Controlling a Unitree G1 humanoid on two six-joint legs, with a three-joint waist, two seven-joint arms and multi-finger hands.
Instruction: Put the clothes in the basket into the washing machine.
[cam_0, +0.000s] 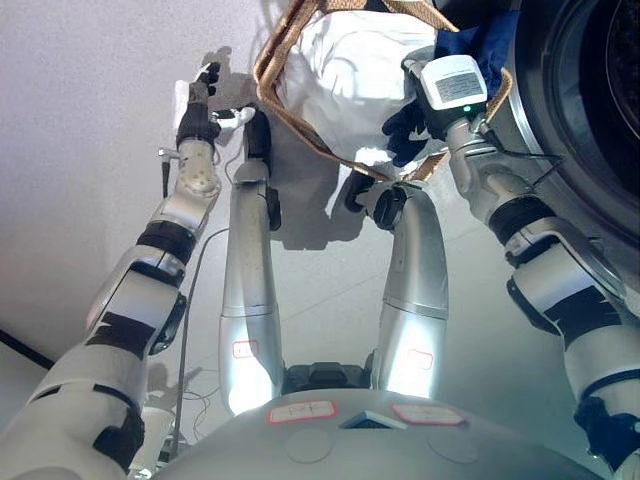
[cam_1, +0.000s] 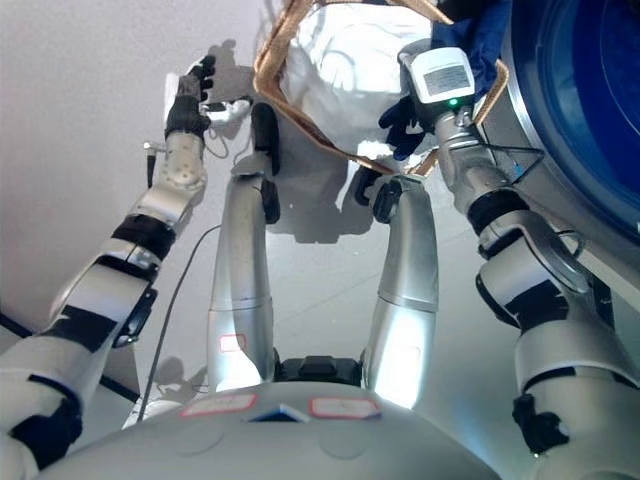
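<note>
A basket with a woven tan rim (cam_0: 272, 62) stands on the floor at the top centre. It holds a white cloth (cam_0: 345, 70) and, toward the right, a dark blue cloth (cam_0: 487, 42). My right hand (cam_0: 405, 125) reaches over the basket's right side onto the dark blue cloth; its fingers are partly hidden by the wrist. My left hand (cam_0: 200, 100) hovers over the bare floor left of the basket, its fingers straight and holding nothing. The washing machine (cam_0: 590, 120) fills the right edge, its round opening (cam_1: 590, 100) facing me and showing blue inside.
Pale grey floor (cam_0: 90, 150) spreads to the left of the basket. A dark line (cam_0: 30, 350) crosses the floor at the lower left. The basket stands close against the machine's front.
</note>
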